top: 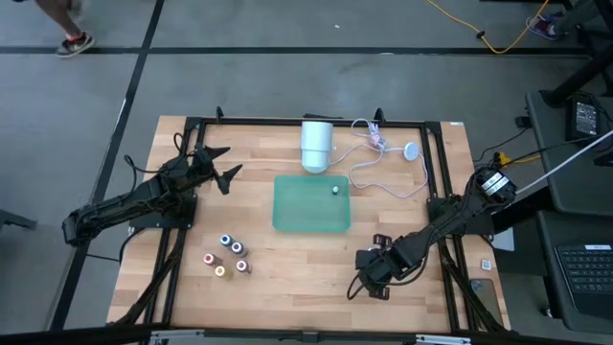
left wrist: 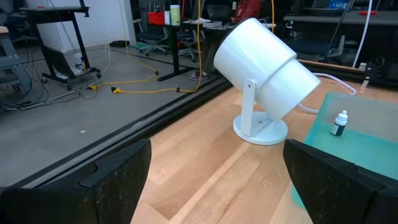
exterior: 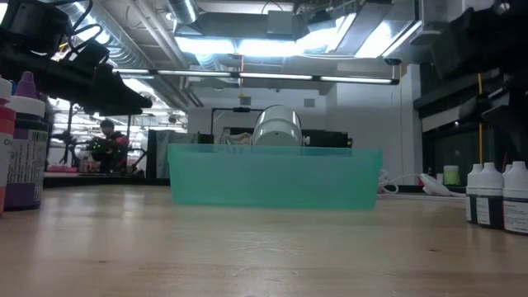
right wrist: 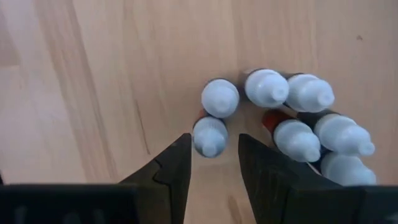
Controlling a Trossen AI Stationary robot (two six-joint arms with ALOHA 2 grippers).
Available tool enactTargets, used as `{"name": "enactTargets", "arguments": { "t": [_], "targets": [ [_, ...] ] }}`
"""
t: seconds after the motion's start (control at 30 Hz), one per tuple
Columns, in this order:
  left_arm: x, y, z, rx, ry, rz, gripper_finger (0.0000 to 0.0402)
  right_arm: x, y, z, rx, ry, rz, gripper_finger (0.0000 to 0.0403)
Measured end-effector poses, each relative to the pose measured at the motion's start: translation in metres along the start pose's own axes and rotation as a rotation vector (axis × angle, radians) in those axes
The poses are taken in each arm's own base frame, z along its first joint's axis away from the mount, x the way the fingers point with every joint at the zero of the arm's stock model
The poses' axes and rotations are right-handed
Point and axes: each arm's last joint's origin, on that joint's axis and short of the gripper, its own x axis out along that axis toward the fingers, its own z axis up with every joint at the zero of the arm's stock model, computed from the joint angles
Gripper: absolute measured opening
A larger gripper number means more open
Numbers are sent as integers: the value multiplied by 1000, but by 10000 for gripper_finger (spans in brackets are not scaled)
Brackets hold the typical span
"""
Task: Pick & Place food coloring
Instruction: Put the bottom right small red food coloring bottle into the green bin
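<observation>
The food coloring shows in more than one place: a cluster of small upright bottles [top: 228,255] with coloured tops stands on the wooden table [top: 287,278] at lower left of the high view, one tiny bottle [top: 335,189] already sits in the green tray [top: 311,203] at the centre, and a second huddle of white-capped bottles [right wrist: 292,118] fills the right wrist view. The right gripper [right wrist: 214,155], at lower right of centre in the high view, hangs over that huddle with its two dark fingers partly parted on either side of one white-capped bottle [right wrist: 209,135]; they straddle it, but whether the pads touch it cannot be told, and nothing looks lifted. The left gripper [left wrist: 214,180] waits at the left of the table, fingers spread wide and empty, facing the large white cylinder [left wrist: 267,59]. The bottles look light, stiff plastic, smooth and narrow, so they should tip or skid easily; the sensible hold is probably across the body just under the cap, squarely, with neighbours standing so close that a stray finger could topple them. The right wrist view best shows how tightly those bottles crowd; the high view hides them beneath the arm. The low view shows the tray's wall [exterior: 272,175] and bottles at both frame edges, and a person far behind.
</observation>
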Motion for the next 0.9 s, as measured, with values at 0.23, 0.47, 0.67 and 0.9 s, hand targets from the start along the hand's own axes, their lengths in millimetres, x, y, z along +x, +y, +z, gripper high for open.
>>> {"name": "enactTargets", "arguments": {
  "t": [0.23,0.47,0.67,0.9],
  "targets": [
    [0,0,0,0,0,0,361,0,1,1,-6,-10,9,134],
    [0,0,0,0,0,0,361,0,1,1,-7,-11,8,134],
    [0,0,0,0,0,0,361,0,1,1,-2,-12,8,126],
    [0,0,0,0,0,0,361,0,1,1,2,-16,12,76]
  ]
}}
